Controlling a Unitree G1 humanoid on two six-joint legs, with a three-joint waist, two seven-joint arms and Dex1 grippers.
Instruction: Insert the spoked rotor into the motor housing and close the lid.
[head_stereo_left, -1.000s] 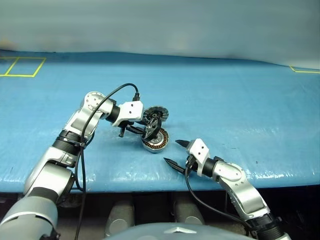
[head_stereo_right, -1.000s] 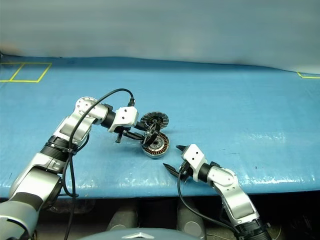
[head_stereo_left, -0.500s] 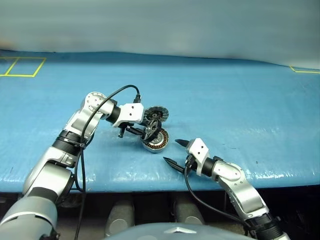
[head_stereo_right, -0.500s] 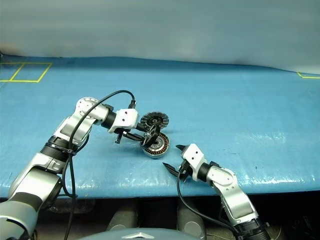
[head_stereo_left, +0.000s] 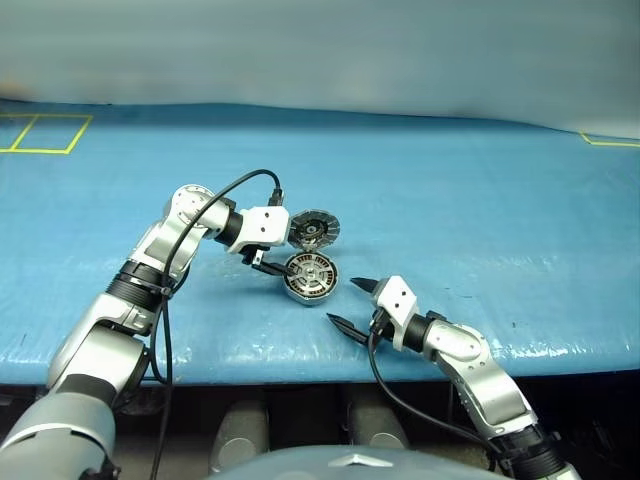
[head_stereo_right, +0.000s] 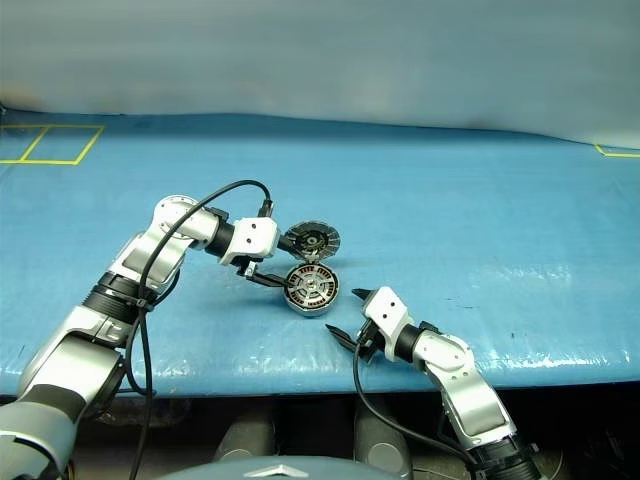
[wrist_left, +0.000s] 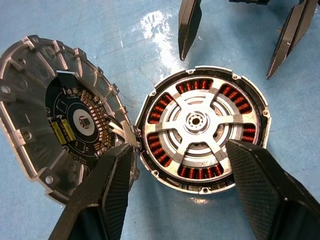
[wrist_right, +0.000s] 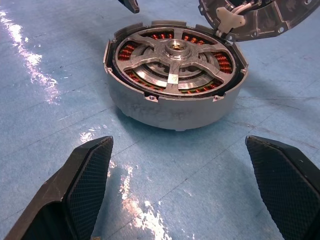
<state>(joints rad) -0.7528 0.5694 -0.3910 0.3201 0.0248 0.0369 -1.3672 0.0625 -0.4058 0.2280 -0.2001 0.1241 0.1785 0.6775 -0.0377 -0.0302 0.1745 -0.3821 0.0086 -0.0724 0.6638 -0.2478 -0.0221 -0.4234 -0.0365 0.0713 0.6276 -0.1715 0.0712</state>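
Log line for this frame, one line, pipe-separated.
rotor seated in housing | lid open | left gripper open above rotor | right gripper open, clear

A table (head_stereo_left: 480, 190) covered in a blue, slightly glossy sheet carries everything. Yellow tape lines mark out rectangles at its far left corner (head_stereo_left: 40, 132), and a short yellow line (head_stereo_left: 610, 141) sits at the far right edge. Near the middle of the front edge, a little to the left, the motor housing (head_stereo_left: 309, 279) rests flat on the sheet, with the spoked rotor (wrist_left: 200, 125) lying inside it over the copper-brown windings. The lid (head_stereo_left: 313, 229) stands open on the side of the housing away from the front edge, joined to the housing's rim, its dark inner face showing.
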